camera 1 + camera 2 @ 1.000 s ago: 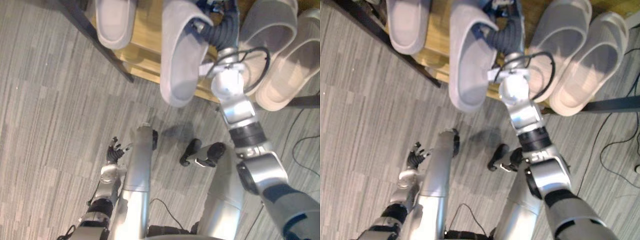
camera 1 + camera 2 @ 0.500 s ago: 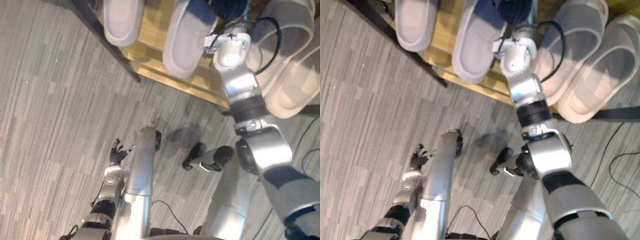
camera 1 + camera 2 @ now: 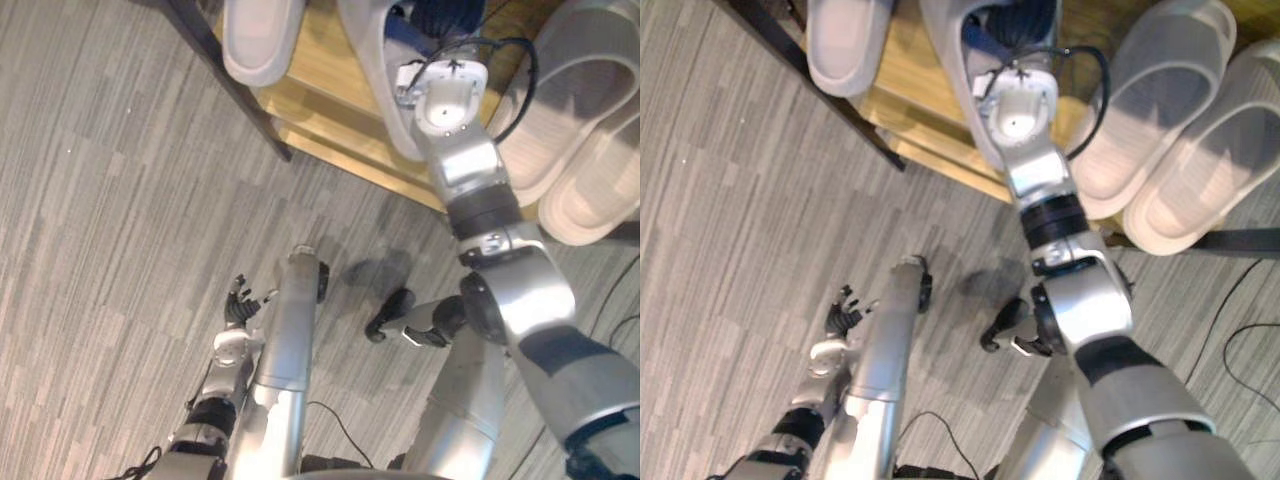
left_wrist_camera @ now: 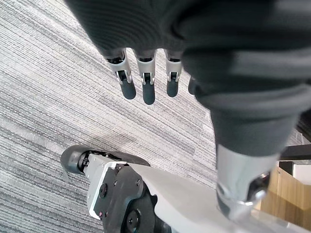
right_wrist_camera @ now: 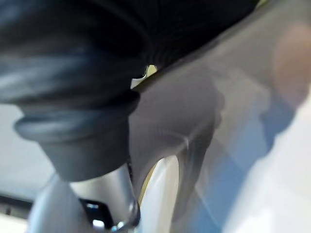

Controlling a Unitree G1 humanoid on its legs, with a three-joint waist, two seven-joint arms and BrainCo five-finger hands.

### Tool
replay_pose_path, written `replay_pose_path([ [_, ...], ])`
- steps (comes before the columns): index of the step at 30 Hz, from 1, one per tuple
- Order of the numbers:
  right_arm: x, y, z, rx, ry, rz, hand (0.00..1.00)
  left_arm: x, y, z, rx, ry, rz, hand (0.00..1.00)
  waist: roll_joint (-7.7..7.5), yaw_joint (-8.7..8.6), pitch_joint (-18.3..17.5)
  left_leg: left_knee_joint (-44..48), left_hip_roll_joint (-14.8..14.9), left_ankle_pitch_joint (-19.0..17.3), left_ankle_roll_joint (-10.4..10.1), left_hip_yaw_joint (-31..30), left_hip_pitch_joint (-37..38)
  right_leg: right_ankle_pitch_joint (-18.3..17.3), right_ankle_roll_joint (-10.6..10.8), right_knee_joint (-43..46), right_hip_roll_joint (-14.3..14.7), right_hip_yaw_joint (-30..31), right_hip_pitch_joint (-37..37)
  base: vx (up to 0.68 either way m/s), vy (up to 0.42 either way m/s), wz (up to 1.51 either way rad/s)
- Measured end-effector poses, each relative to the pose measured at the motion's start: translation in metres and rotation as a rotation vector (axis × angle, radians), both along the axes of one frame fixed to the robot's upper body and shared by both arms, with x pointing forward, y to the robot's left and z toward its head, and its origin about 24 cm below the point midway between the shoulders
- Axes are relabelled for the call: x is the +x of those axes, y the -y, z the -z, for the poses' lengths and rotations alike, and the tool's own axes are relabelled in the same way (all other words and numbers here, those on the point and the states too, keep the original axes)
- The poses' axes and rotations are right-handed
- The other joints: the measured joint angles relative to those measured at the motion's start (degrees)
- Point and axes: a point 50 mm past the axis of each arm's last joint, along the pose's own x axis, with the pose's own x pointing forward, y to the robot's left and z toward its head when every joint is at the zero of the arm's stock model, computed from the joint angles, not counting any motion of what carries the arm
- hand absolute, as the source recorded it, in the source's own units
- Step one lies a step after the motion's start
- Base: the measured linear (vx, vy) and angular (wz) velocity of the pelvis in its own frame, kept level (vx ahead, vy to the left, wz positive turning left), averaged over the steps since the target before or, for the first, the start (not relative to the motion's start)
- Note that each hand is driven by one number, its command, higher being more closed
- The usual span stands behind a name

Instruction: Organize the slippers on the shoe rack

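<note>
**Right hand at the middle slipper on the rack**

Right hand point(image 3: 1020, 18) up at the shoe rack point(image 3: 312, 62), dark ribbed cover against the open mouth of a grey slipper point(image 3: 372, 70) with a blue lining. In the right wrist view, grey upper and blue lining close against that cover, touching it. Cannot tell how far open this hand is, or whether it has hold of the slipper: all hidden by the cover and the slipper itself. Slipper stretched from the hand back toward the robot, along the wooden shelf, near end tucked under the silver forearm and short of the shelf's front edge. Cannot tell whether resting on the wood or just above it.

To the left of the right hand, apart from it across a strip of bare wood, a second grey slipper point(image 3: 262, 38) on the same shelf, close to the rack's dark frame bar point(image 3: 232, 75). To the right of the hand, a pair of paler slippers: the nearer one point(image 3: 560, 100) just beside the forearm, the farther one point(image 3: 600, 185) lying alongside its mate, touching it.

Left hand point(image 3: 240, 305) low down, well apart from the rack and from every slipper, over the grey striped carpet point(image 3: 110, 200). Fingers point(image 4: 148, 90) straight and a little spread, curled round nothing, touching nothing.
</note>
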Motion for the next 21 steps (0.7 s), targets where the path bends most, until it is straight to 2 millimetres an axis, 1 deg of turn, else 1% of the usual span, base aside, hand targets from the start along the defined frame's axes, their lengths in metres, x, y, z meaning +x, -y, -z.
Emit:
replay_pose_path([
  [2,0.002,0.002,0.008,0.024,-0.028,-0.012,0.0,0.0,-0.001,0.001,-0.002,-0.005,-0.004,0.0,0.0,0.01,0.0,-0.8,0.0,0.1,0.0,-0.1,0.9,0.0,0.0,-0.7,0.0,-0.2,1.0,0.0,0.013,0.05],
  [6,0.006,-0.001,0.027,0.051,-0.081,-0.033,0.0,-0.003,-0.001,0.006,-0.003,-0.033,-0.008,0.0,-0.01,0.02,-2.5,-1.9,0.1,0.3,-0.1,0.1,1.3,0.2,-0.4,-1.9,0.2,-0.5,1.4,0.0,0.003,0.01],
  [9,0.006,0.003,0.037,0.06,-0.099,-0.028,0.0,-0.003,-0.002,0.005,-0.006,-0.031,-0.013,0.0,-0.02,-0.09,-2.6,-2.8,0.2,0.3,-0.1,0.3,3.2,0.4,-0.6,-2.9,0.2,-0.7,3.4,0.01,0.012,0.01],
  [13,0.002,0.001,0.046,0.074,-0.098,-0.043,0.0,-0.005,-0.003,0.007,-0.008,-0.04,-0.02,0.0,-0.12,-0.12,-3.3,-4.2,0.9,0.2,0.0,0.7,5.0,0.3,0.1,-4.7,1.0,-0.8,5.1,0.0,0.029,-0.06],
  [16,-0.003,-0.003,0.047,0.097,-0.076,-0.071,0.0,-0.005,-0.004,0.008,-0.011,-0.042,-0.023,0.0,-0.1,-0.39,-3.6,-4.9,1.1,0.3,0.0,0.9,5.6,0.7,-0.3,-5.2,1.1,-0.8,5.4,0.0,0.007,-0.01],
  [19,-0.003,0.0,0.057,0.12,-0.094,-0.079,0.0,-0.005,-0.005,0.008,-0.018,-0.044,-0.03,0.0,-0.1,-0.67,-3.6,-5.6,1.2,0.3,0.0,0.9,6.9,0.8,-0.6,-6.0,1.3,-1.0,6.8,0.0,0.01,-0.01],
  [21,-0.007,-0.003,0.064,0.146,-0.094,-0.102,0.0,-0.006,-0.007,0.008,-0.032,-0.045,-0.043,0.0,-0.25,-0.72,-3.8,-6.2,1.9,0.3,0.0,0.9,7.5,0.9,-0.1,-7.0,2.1,-1.2,7.2,0.0,0.033,-0.12],
])
